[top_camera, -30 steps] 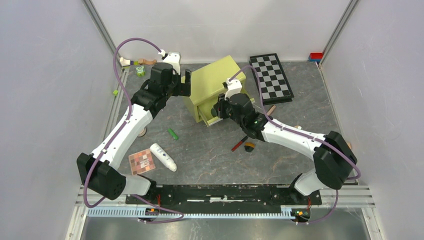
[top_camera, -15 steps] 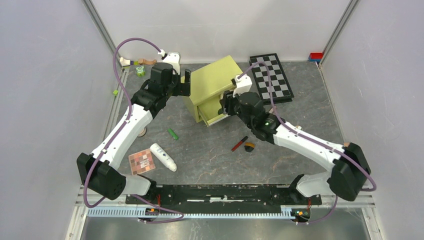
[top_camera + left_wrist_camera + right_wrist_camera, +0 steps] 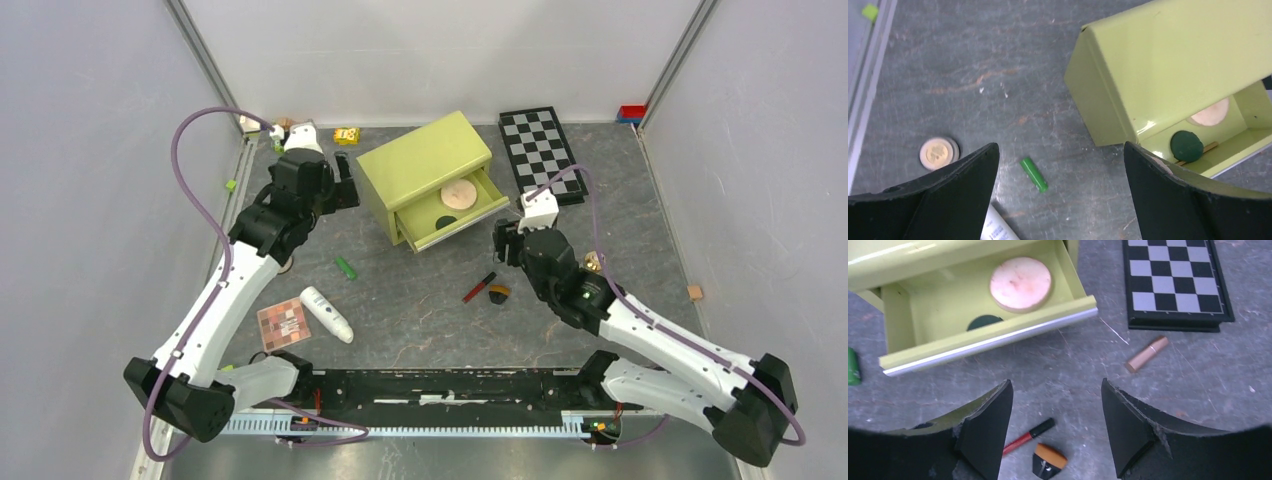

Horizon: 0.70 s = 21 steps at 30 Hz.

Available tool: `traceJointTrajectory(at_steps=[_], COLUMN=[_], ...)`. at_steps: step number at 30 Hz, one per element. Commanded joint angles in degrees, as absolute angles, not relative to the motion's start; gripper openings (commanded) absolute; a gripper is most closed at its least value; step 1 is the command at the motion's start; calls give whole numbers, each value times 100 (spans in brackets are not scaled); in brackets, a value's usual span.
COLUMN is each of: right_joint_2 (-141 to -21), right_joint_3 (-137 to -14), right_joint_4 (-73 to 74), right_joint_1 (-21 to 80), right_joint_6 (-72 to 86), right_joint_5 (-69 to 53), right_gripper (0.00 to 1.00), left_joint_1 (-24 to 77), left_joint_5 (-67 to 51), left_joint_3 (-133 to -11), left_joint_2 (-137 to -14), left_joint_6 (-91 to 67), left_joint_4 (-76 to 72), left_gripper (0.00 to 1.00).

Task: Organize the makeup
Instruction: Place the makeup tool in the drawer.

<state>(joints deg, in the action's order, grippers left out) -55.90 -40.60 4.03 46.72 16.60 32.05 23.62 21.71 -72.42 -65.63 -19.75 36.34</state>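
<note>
While both arms hovered above the tabletop (image 3: 420, 310), neither gripper held anything. The right gripper (image 3: 1056, 385) had its jaws apart and empty. Just ahead of it lay the open drawer (image 3: 988, 337) of the green box (image 3: 425, 160), with the peach compact (image 3: 1020, 284) and the dark green disc (image 3: 984, 321) inside, the disc nearer and to the compact's left. Below that gripper, back toward the wrist, lay the red stick (image 3: 1028, 436), with a small orange-and-black piece (image 3: 1048, 461) just beside it. Ahead and to its right lay the copper-pink tube (image 3: 1147, 353), near the checkerboard (image 3: 1175, 280) but apart from it.

The left gripper (image 3: 1060, 147) stood wide open and empty. A green stick (image 3: 1034, 174) lay on the tabletop below, between its fingers. The tan jar (image 3: 938, 153) lay off its left finger, the white tube (image 3: 998, 227) back toward the wrist, and the box to its front right. The palette (image 3: 284, 324) lay beside the tube, well behind that gripper.
</note>
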Motion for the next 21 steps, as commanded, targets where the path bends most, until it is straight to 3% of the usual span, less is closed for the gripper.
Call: traceJointTrajectory(at_steps=[1, 15, 21], right_joint_2=[-5119, -5098, -5093], right_joint_3=[-3829, -3431, -3284], right_joint_4=[652, 888, 870], right_joint_1=[4650, 4652, 4649], right_joint_6=[1554, 1626, 1576], right_joint_5=[3513, 2895, 2863], right_gripper=[72, 74, 75], left_joint_1=[2360, 2122, 1485], left_joint_5=[2675, 3036, 2996], left_joint_3=[-7018, -5923, -5889], left_joint_2=[-6491, -6139, -6589], left_joint_6=[-3102, -5137, -5611], left_joint_4=[4448, 5274, 5965], left_gripper=[100, 100, 100])
